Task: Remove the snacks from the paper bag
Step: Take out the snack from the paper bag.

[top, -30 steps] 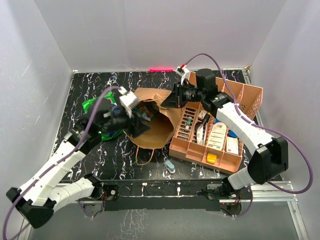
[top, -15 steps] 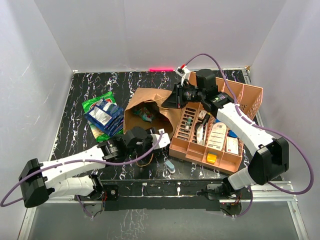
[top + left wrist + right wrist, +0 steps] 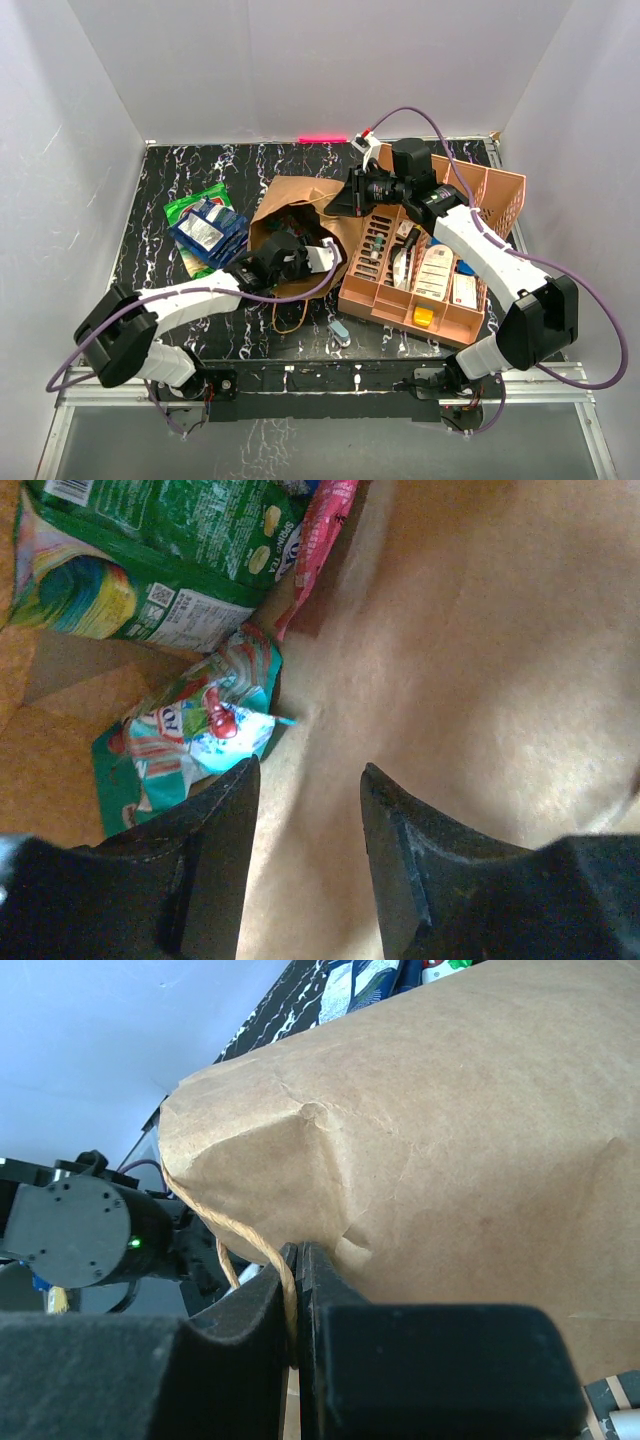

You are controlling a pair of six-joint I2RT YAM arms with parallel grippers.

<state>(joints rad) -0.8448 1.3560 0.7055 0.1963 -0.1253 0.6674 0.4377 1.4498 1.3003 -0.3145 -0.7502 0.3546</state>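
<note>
The paper bag (image 3: 296,192) lies crumpled in the middle of the black marbled table (image 3: 150,180), just left of the orange slotted tray (image 3: 505,190). The left gripper (image 3: 305,780) is inside the bag's mouth, entering from the near left, so the overhead view hides its fingertips. Its wrist camera shows the jaws moderately apart with nothing between them, over bare brown paper. Just beyond its left finger (image 3: 215,830) lies a teal packet (image 3: 200,730) with a cherry print, partly covered by that finger. Farther in, a large green packet (image 3: 170,530) and a pink-red packet (image 3: 328,520) run off the top of the frame. The right gripper (image 3: 298,1260) is pinched tight on the bag's twisted loop handle (image 3: 245,1235) at the bag's far side. On the table to the left, blue packets (image 3: 212,232) lie on a bright green packet (image 3: 188,206). A pale-blue capsule (image 3: 340,333) sits on the table near of the bag.
</note>
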